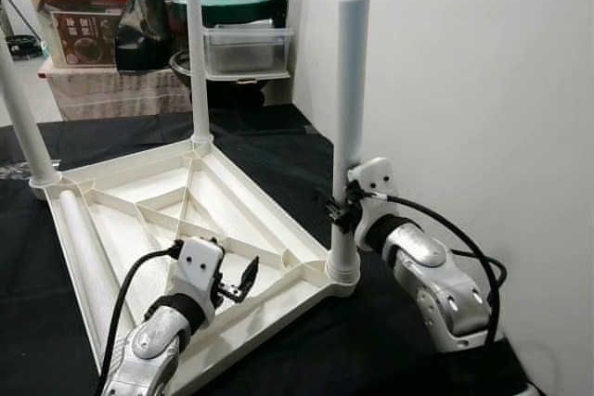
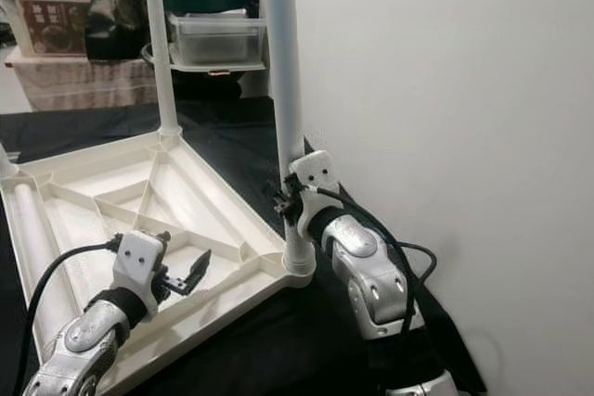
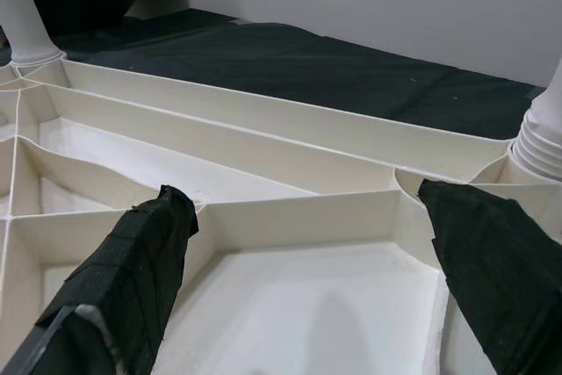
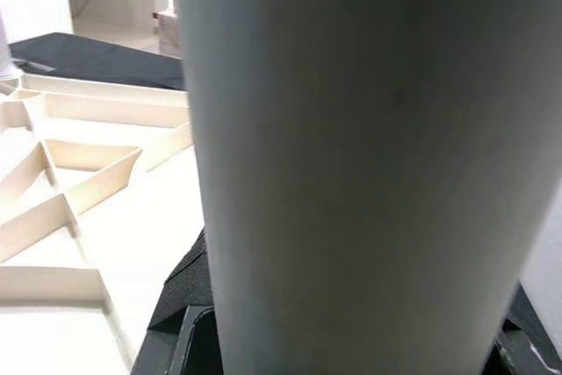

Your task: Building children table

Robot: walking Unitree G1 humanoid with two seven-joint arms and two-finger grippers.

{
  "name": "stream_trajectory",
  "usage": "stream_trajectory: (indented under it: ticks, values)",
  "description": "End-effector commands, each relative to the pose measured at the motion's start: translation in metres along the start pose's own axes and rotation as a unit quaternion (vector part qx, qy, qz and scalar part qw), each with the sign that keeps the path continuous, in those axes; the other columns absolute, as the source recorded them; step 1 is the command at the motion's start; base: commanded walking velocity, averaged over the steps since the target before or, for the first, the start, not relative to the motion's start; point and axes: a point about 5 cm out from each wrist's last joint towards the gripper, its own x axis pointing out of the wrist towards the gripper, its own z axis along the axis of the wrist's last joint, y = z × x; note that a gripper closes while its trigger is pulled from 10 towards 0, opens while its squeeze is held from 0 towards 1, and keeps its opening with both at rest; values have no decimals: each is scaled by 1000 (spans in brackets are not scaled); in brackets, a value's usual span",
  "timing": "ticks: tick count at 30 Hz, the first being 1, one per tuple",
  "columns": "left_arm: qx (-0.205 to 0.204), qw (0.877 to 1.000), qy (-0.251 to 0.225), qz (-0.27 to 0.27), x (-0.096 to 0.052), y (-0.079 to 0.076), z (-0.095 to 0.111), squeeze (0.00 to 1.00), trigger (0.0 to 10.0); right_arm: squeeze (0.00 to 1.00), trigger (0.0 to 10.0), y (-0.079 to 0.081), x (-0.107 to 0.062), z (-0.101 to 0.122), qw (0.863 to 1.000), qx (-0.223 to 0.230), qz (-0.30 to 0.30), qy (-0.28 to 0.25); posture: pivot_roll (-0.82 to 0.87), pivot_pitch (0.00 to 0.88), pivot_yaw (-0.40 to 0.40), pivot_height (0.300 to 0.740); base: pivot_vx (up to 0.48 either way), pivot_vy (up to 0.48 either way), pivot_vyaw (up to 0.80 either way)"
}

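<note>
A white children's table top [image 1: 186,201] lies upside down on a black cloth, its ribbed underside facing up. Three white legs stand in its corners: near right [image 1: 350,90], far [image 1: 197,53] and left [image 1: 23,122]. A loose leg [image 1: 88,248] lies inside the top along its left edge. My right gripper [image 1: 339,210] is shut on the lower part of the near right leg [image 4: 351,155], just above its socket. My left gripper [image 1: 239,283] is open down among the ribs near the front edge, and its black fingers [image 3: 132,278] hold nothing.
The white wall [image 1: 464,62] is close on the right. Behind the table stand an orange-lidded box [image 1: 79,6], a clear container [image 1: 246,48] and a green pot lid [image 1: 223,2]. The black cloth [image 1: 278,146] covers the work table around the table top.
</note>
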Motion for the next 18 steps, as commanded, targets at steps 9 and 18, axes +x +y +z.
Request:
stream_trajectory:
  ticks: [9,18]
  values:
    - [-1,1000,6,3,1,0,-2,0,10000,0,10000,1,-7,-66,985,95,-27,141,-6,0,-73,740,0,0,0]
    - [-18,1000,5,4,0,-2,-2,0,10000,0,10000,3,-7,-64,986,98,-24,132,-5,0,-75,740,-50,0,0]
